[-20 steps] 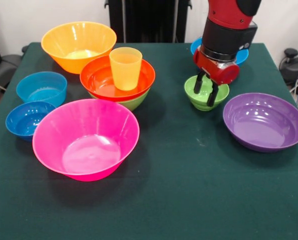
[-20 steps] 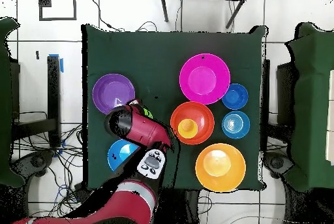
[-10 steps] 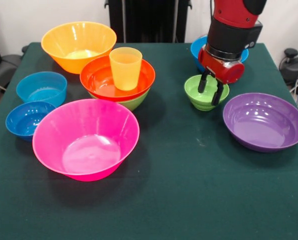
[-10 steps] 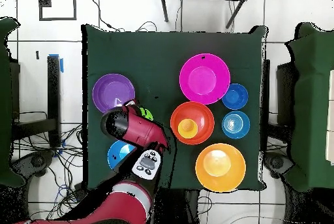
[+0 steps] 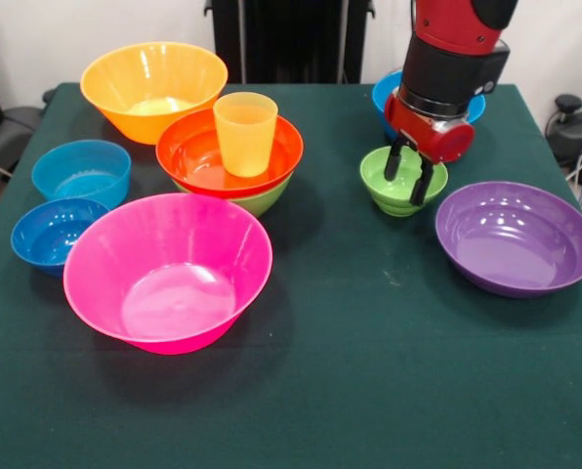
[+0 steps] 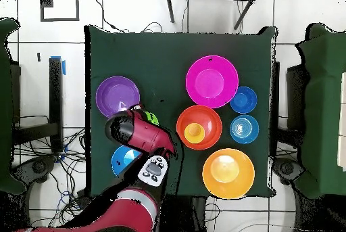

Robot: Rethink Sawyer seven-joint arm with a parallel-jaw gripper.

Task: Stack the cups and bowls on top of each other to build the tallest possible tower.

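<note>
The tower stands left of centre: a yellow cup (image 5: 244,132) upright in a red-orange bowl (image 5: 193,156), which is nested in a medium green bowl (image 5: 267,198). From overhead the cup (image 6: 194,132) sits in the red-orange bowl (image 6: 209,118). A small green bowl (image 5: 389,191) rests on the cloth to the right. My gripper (image 5: 409,174) hangs over it, open, with one black finger over its inside and the other in front of its near rim. In the overhead view the arm covers most of this green bowl (image 6: 152,117).
A pink bowl (image 5: 169,274) sits in front of the tower and an orange bowl (image 5: 154,83) behind it. Two blue bowls (image 5: 81,171) (image 5: 52,233) lie at the left. A purple bowl (image 5: 516,239) lies right of the gripper, and a blue bowl (image 5: 384,93) behind the arm.
The gripper has shifted slightly to the right over the small green bowl. The bowl and all other pieces have stayed in place.
</note>
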